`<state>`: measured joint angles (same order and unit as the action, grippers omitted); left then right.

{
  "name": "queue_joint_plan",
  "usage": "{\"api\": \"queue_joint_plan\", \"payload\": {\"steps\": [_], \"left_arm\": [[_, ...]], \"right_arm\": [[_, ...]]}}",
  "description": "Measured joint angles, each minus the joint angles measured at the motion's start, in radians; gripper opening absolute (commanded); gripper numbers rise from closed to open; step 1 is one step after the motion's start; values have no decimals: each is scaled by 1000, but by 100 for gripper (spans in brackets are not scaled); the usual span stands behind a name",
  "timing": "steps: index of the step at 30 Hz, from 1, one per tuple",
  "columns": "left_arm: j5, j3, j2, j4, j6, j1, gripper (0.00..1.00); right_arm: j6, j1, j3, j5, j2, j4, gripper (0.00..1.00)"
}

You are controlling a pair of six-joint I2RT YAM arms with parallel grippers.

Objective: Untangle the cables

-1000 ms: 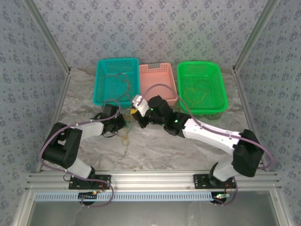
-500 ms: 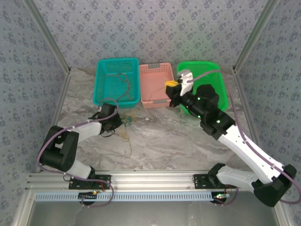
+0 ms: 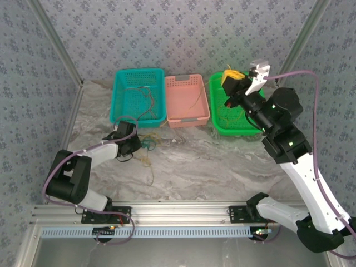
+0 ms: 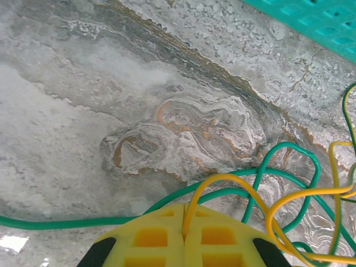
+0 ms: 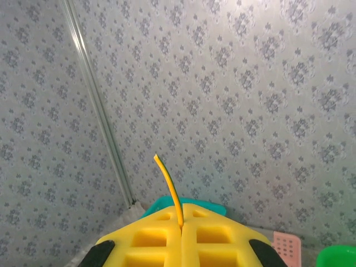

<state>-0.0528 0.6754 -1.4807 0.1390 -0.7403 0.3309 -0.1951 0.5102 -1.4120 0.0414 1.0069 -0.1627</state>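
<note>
Where the left arm reaches low, left gripper [image 4: 183, 216]: pads pressed together on a yellow wire [image 4: 233, 181], just in front of the teal basket [image 3: 119, 75].
Right gripper [image 5: 182, 219]: high above the green basket [image 3: 261, 119], pinched tight on a yellow wire end [image 5: 167, 178].
Cables [image 3: 147, 146]: small yellow and green tangle on the table [image 3: 222, 161], beside the left gripper.
Open room: bare table across the centre and right front.
Edges: pink basket [image 3: 186, 80] sits between the other two along the far edge.
</note>
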Motion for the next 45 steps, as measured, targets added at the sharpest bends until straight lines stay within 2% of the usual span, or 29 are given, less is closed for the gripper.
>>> {"api": "queue_joint_plan", "payload": {"steps": [15,24,33,39,45], "left_arm": [[-3,14,15,27,58,-63,0],[6,43,235,103,137,-68,0],[-5,65,79,163,161,-170,0],[-11,84,26,180,159,-188,0],[18,99,24,175,153,-187,2]], "right_arm": [[0,-102,-258,11,19,-142,0],[0,-119,-276,14,12,-175,0],[1,-137,-361,-42,-17,-233,0],[4,-140,-376,-72,-44,-255,0],[-5,-140,-406,-38,-25,-275,0]]}}
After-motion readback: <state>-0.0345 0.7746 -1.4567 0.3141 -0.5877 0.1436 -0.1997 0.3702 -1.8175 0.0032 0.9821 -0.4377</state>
